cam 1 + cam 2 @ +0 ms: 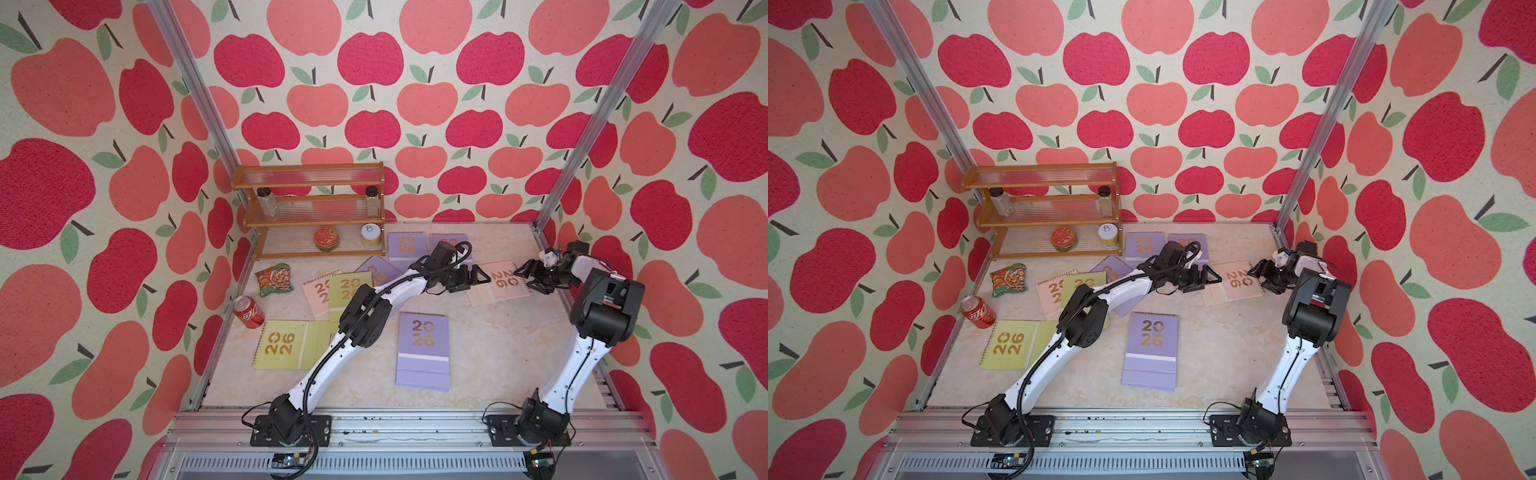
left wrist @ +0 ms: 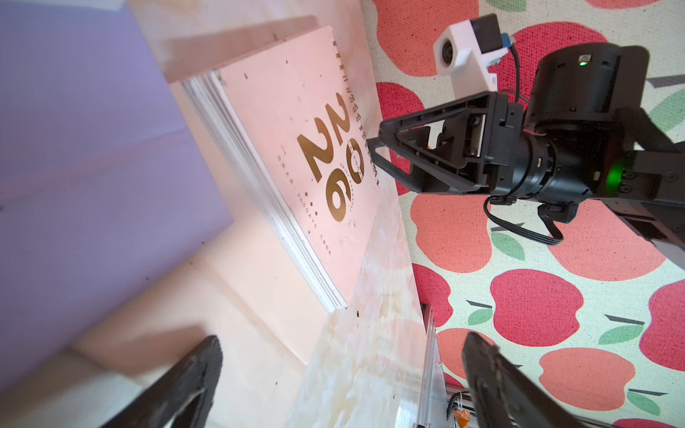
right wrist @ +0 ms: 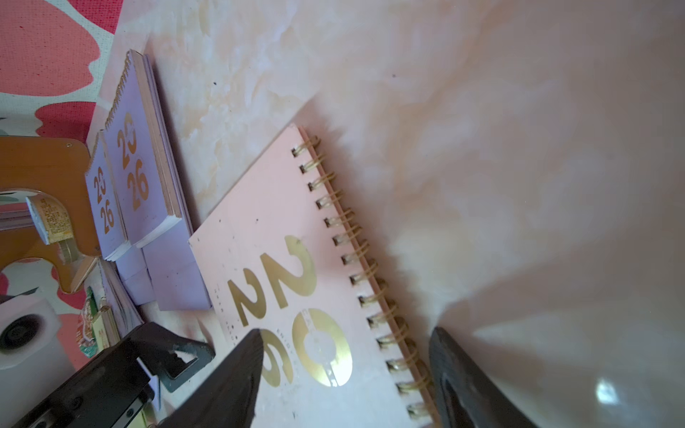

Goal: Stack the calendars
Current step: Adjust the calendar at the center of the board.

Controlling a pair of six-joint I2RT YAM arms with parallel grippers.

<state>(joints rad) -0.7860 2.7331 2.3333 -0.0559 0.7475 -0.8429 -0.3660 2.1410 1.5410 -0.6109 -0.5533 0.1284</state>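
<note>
Pink calendar (image 3: 267, 229) edge sits between right gripper (image 3: 346, 331) jaws

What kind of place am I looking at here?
Probably a robot test booth, not a home: apple-print cloth walls on metal posts, two robot arms bolted to a rail, and a spice rack as a prop.

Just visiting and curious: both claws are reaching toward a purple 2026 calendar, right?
Not purple: the 2026 calendar that the left gripper and right gripper are reaching toward is pale pink, as the right wrist view shows.
</note>
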